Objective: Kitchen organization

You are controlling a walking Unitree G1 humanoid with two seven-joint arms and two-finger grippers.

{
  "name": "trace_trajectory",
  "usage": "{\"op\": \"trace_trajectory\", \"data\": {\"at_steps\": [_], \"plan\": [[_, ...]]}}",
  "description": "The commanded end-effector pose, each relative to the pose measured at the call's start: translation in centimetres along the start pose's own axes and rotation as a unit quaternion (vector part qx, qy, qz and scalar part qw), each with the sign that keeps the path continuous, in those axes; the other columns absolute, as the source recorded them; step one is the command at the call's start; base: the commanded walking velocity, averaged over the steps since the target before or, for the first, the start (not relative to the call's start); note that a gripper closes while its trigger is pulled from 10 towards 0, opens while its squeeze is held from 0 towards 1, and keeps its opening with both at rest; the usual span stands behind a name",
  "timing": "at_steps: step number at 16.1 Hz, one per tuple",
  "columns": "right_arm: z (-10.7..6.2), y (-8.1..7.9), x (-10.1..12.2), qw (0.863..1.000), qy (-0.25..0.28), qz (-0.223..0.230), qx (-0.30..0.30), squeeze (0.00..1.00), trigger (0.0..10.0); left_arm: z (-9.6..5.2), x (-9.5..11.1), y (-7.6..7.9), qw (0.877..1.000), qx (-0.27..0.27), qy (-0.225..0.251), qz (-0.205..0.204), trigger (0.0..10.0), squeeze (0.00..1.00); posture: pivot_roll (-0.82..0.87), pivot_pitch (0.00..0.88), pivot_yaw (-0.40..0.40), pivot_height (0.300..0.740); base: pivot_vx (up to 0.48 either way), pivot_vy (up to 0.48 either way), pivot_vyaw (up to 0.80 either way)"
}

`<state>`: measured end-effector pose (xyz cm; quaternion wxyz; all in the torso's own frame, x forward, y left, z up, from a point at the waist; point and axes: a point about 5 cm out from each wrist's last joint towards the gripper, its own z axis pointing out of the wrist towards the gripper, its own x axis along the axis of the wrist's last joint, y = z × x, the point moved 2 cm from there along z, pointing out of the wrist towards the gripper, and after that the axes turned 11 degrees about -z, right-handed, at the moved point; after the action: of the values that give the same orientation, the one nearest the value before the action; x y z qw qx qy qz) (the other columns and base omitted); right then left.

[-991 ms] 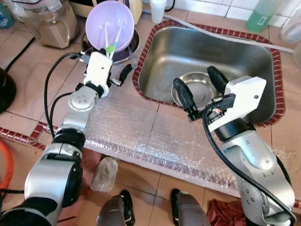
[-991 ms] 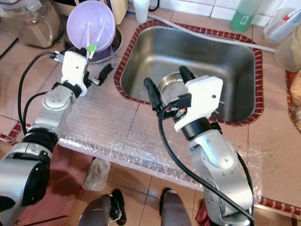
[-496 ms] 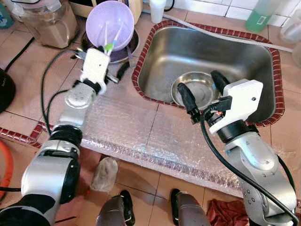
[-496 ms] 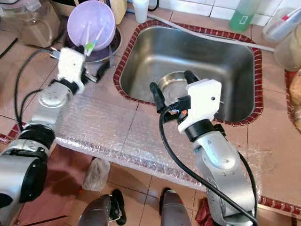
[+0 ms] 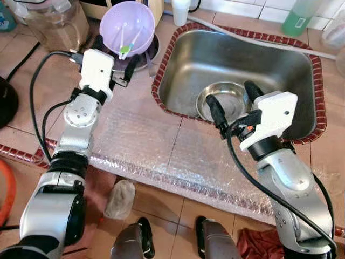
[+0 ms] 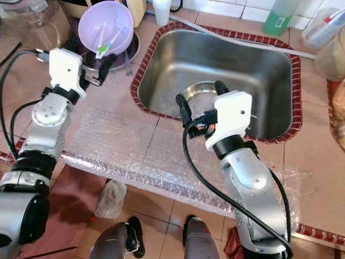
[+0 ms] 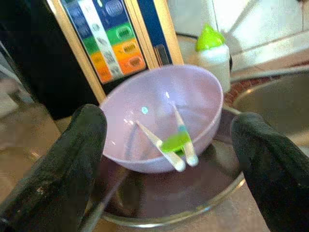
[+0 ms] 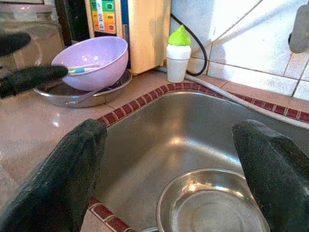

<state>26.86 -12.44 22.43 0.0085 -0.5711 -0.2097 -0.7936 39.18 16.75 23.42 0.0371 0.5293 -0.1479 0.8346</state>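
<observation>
A purple bowl (image 5: 127,27) holding two white sticks with a green tip stands in a shallow steel dish (image 7: 193,203) left of the sink. My left gripper (image 5: 116,53) is open just in front of it, one finger on each side of the bowl (image 7: 159,111), not touching. A steel bowl (image 5: 229,100) lies on the bottom of the steel sink (image 5: 280,65). My right gripper (image 5: 233,101) hangs open over the sink's near edge, above that steel bowl (image 8: 212,203), holding nothing.
A sheet of bubble wrap (image 5: 161,156) covers the tiled counter in front of the sink. A blender jar (image 5: 54,24) stands far left, a white bottle with a green cap (image 8: 178,53) and a green bottle (image 5: 299,16) behind the sink. A hose (image 5: 259,40) runs along the sink's back rim.
My left gripper has swung left and forward, closing in on the purple bowl. The right gripper has shifted slightly to the right over the sink.
</observation>
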Motion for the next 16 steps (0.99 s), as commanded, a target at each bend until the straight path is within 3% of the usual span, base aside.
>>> {"op": "trace_trajectory", "data": {"at_steps": [1, 5, 8, 16], "plan": [[-0.2, -0.2, -0.4, 1.000, -0.002, -0.009, 0.005, 0.00, 10.0, -0.6, 0.4, -0.3, 1.000, 0.008, 0.008, 0.007, 10.0, 0.00, -0.20, 0.216, 0.040, 0.740, 0.000, 0.000, 0.00], [0.0, -0.5, -1.2, 1.000, -0.005, -0.009, 0.007, 0.00, 10.0, -2.7, -2.5, 0.9, 0.998, -0.013, -0.055, -0.004, 10.0, 0.00, -0.19, 0.208, 0.041, 0.740, 0.000, 0.000, 0.00], [-0.4, -0.7, -1.6, 1.000, -0.012, -0.011, 0.010, 0.00, 10.0, -3.1, -4.1, 0.7, 0.995, -0.013, -0.098, -0.010, 10.0, 0.00, -0.20, 0.213, 0.046, 0.740, 0.000, 0.000, 0.00], [-1.8, -0.7, -1.9, 0.999, -0.026, -0.021, 0.010, 0.00, 10.0, -0.3, -4.3, 0.9, 0.989, -0.062, -0.134, 0.010, 10.0, 0.00, -0.26, 0.238, 0.058, 0.740, 0.000, 0.000, 0.00]]}}
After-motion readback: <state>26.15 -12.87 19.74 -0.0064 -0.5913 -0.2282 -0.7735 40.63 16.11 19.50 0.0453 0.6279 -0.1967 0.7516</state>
